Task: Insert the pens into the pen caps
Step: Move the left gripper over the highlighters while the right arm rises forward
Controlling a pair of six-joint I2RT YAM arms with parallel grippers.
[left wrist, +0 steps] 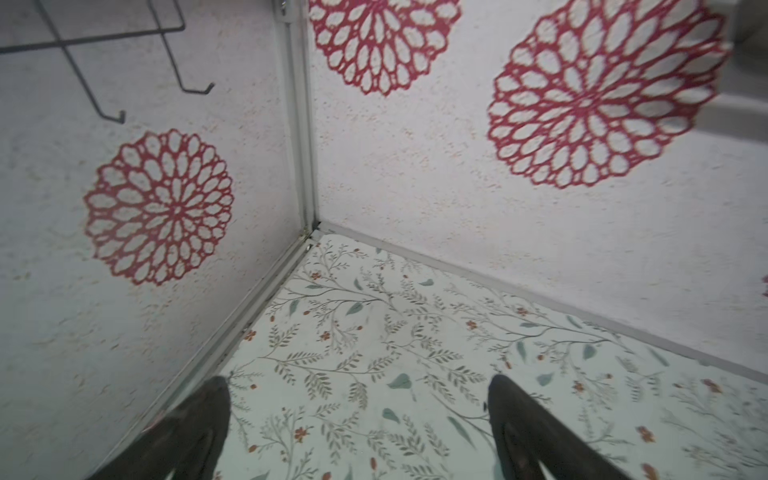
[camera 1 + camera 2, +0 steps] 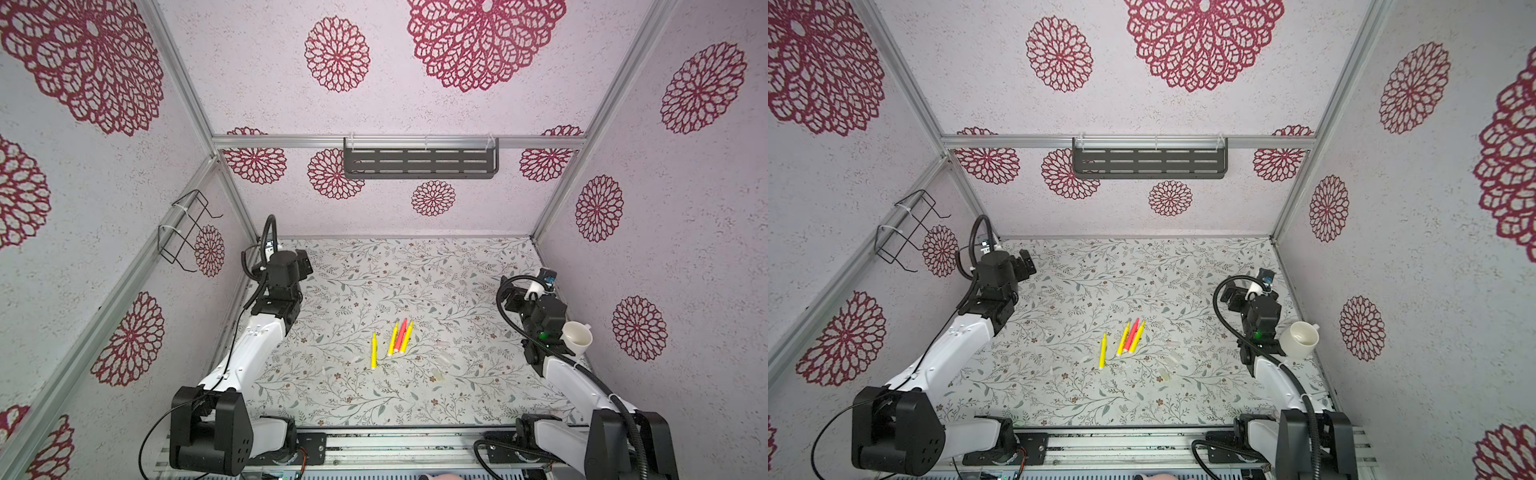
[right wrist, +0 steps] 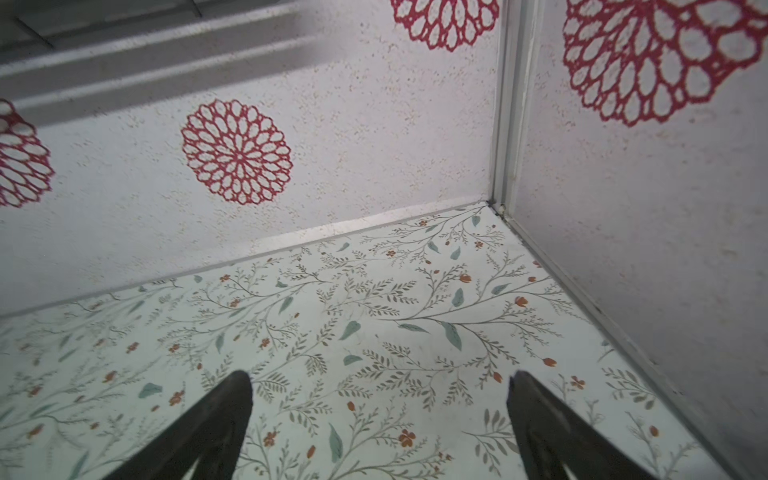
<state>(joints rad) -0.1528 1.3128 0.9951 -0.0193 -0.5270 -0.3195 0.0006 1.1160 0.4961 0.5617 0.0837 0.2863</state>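
Observation:
Near the middle of the floral table lie the pens: one yellow pen [image 2: 374, 351] [image 2: 1102, 351] on its own, and to its right a tight bunch of a yellow pen [image 2: 393, 338], a red-pink pen [image 2: 401, 336] and a yellow pen [image 2: 407, 336]. Faint clear pen caps [image 2: 444, 360] [image 2: 1173, 358] lie to the right of the bunch and are hard to make out. My left gripper [image 2: 305, 262] [image 1: 358, 379] hangs open and empty near the back left corner. My right gripper [image 2: 509, 297] [image 3: 380, 374] is open and empty near the right wall. Neither wrist view shows pens or caps.
A white cup [image 2: 577, 337] [image 2: 1300, 338] sits at the right edge beside the right arm. On the back wall hangs a black slotted shelf [image 2: 419, 162], and on the left wall a wire rack [image 2: 187, 232]. Patterned walls close in three sides.

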